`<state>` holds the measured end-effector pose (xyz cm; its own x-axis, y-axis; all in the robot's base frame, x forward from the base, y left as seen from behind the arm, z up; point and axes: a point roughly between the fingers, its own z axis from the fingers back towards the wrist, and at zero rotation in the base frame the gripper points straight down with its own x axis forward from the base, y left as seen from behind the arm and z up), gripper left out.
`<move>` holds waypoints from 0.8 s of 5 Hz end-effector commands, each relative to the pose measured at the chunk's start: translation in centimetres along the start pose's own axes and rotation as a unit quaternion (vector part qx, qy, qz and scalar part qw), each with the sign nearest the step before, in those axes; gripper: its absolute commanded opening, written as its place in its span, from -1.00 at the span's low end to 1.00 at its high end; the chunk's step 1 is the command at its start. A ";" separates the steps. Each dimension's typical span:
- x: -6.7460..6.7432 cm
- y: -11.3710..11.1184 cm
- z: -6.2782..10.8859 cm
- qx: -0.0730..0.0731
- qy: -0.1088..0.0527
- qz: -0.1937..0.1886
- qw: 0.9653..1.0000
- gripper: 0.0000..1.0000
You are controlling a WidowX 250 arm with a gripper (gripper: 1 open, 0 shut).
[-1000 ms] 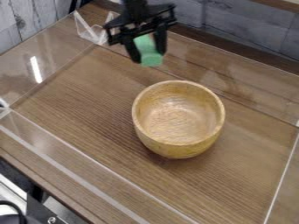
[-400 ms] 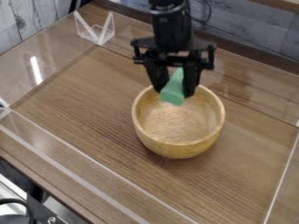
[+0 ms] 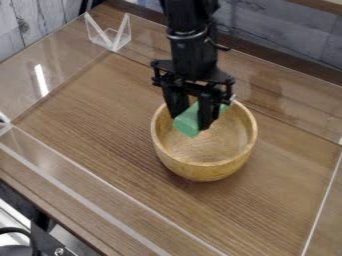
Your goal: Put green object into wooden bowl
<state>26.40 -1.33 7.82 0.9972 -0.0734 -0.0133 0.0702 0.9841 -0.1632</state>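
While over wooden bowl (image 3: 203, 150), gripper (image 3: 193, 115) clamps green object (image 3: 189, 122); no labels.

This looks like a robotics lab test station rather than a home or kitchen. A wood-grain tabletop (image 3: 94, 130) is fenced by low clear acrylic walls (image 3: 54, 165), forming an enclosed work area. 1 black robot arm (image 3: 187, 30) reaches down into it from the back. Behind the table runs a whitewashed plank backdrop (image 3: 34, 20), and dark cables (image 3: 20, 240) lie outside the enclosure at the lower left.
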 end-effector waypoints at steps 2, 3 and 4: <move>1.5 1.2 0.6 0.007 -0.024 -0.051 0.998 -1.00; 1.1 1.5 -0.3 0.007 -0.022 -0.070 0.997 -1.00; 1.4 2.0 0.1 0.005 -0.022 -0.071 0.997 -1.00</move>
<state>26.74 0.54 6.42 0.9798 -0.1999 0.0052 0.1981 0.9664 -0.1636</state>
